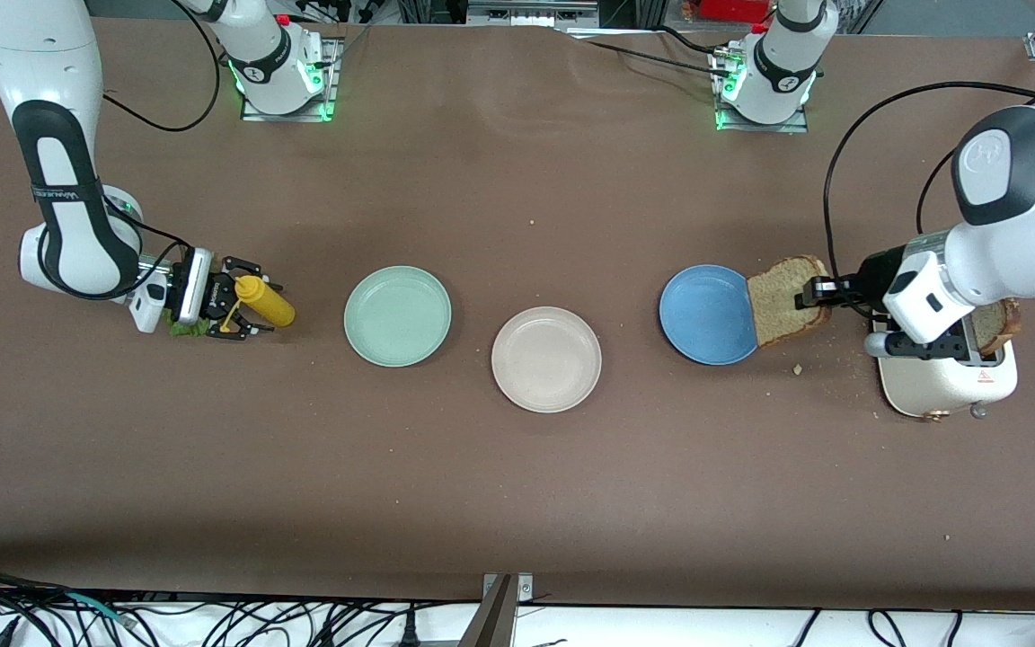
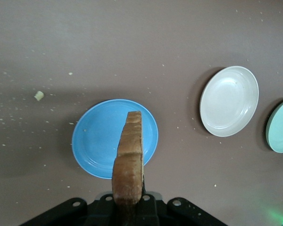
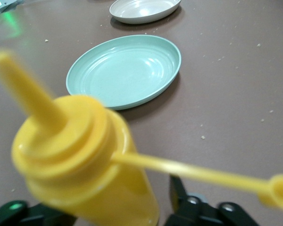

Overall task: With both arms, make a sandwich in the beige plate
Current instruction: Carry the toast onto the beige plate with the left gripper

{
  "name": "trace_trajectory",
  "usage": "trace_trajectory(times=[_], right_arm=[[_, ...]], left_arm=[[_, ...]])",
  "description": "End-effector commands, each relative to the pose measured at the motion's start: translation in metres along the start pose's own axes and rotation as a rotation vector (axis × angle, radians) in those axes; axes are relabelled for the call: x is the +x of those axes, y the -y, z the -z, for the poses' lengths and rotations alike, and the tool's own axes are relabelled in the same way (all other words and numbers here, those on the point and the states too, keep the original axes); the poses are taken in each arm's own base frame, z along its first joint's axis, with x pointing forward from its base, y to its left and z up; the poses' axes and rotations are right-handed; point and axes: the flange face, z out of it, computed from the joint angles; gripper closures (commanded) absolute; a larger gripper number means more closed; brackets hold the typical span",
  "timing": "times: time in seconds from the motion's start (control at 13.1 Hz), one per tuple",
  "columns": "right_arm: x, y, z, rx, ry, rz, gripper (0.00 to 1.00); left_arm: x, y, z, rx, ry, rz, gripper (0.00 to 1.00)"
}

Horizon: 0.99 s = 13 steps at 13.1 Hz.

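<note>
My left gripper [image 1: 818,293] is shut on a tan bread slice [image 1: 785,299] and holds it on edge over the rim of the blue plate [image 1: 702,316]. The left wrist view shows this slice [image 2: 129,160] between the jaws, above the blue plate [image 2: 96,141]. A second slice [image 1: 995,325] stands in the toaster [image 1: 944,382]. The beige plate [image 1: 546,359] is empty at mid-table and also shows in the left wrist view [image 2: 229,100]. My right gripper [image 1: 246,301] is open around a yellow squeeze bottle [image 1: 268,306] low at the table. A bit of green lettuce [image 1: 183,328] shows under it.
A mint-green plate [image 1: 397,315] lies between the yellow bottle and the beige plate, and shows in the right wrist view [image 3: 125,70]. Crumbs [image 1: 798,368] are scattered near the toaster. The bottle's open cap hangs on its strap [image 3: 278,190].
</note>
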Motion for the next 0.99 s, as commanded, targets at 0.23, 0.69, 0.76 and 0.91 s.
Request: trace_trajectory(times=[0.23, 0.69, 0.76, 0.91], right_arm=[[0.016, -0.002, -0.006, -0.063, 0.015, 0.067, 0.94], [0.060, -0.021, -0.007, -0.084, 0.105, 0.168, 0.96], [0.069, -0.023, -0.005, -0.082, 0.119, 0.152, 0.96], [0.090, -0.027, -0.003, -0.068, 0.142, 0.129, 0.96]], left_arm=[[0.003, -0.048, -0.042, -0.137, 0.082, -0.023, 1.00], [0.024, -0.055, -0.093, -0.479, 0.162, 0.004, 1.00], [0.029, -0.054, -0.105, -0.530, 0.177, 0.020, 1.00], [0.038, -0.054, -0.133, -0.641, 0.196, 0.018, 1.00]])
